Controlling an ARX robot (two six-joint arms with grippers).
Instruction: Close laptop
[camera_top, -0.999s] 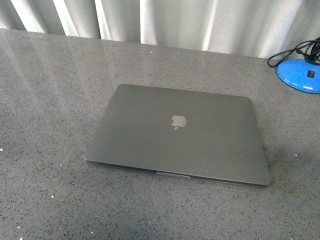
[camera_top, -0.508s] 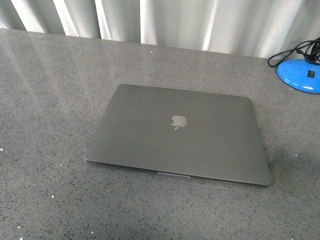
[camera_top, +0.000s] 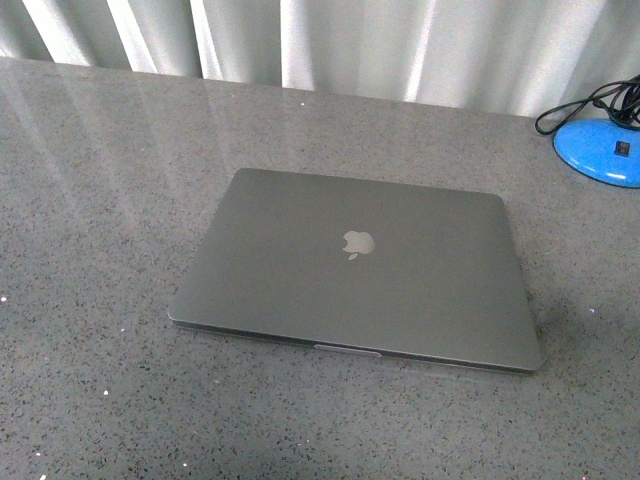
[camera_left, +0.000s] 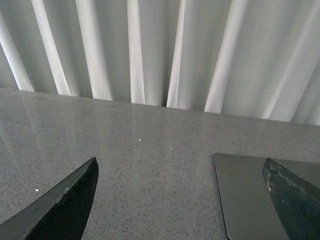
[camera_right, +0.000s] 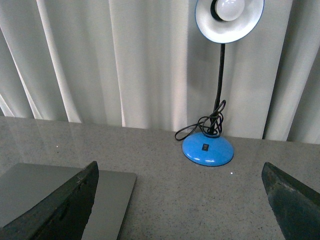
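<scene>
Straight ahead in the front view, the laptop (camera_top: 355, 268) is lying shut and flat on the grey speckled table (camera_top: 90, 200), its pale logo facing up. Far right, a blue lamp base (camera_top: 600, 150) is sitting with a black cord (camera_top: 580, 105) coiling beside it, well apart from the laptop. White curtains (camera_top: 350, 45) are hanging behind the table. Neither arm is showing here.

From the left wrist, the left gripper (camera_left: 182, 200) is spreading wide above the table, holding nothing, one corner of the laptop (camera_left: 242, 195) lying between its fingers.

From the right wrist, the right gripper (camera_right: 182, 200) is likewise gaping wide and empty. Only this view is showing the lamp's white shade (camera_right: 229, 19) and black neck (camera_right: 219, 85) above the base (camera_right: 207, 149), and a laptop (camera_right: 55, 192) corner.
</scene>
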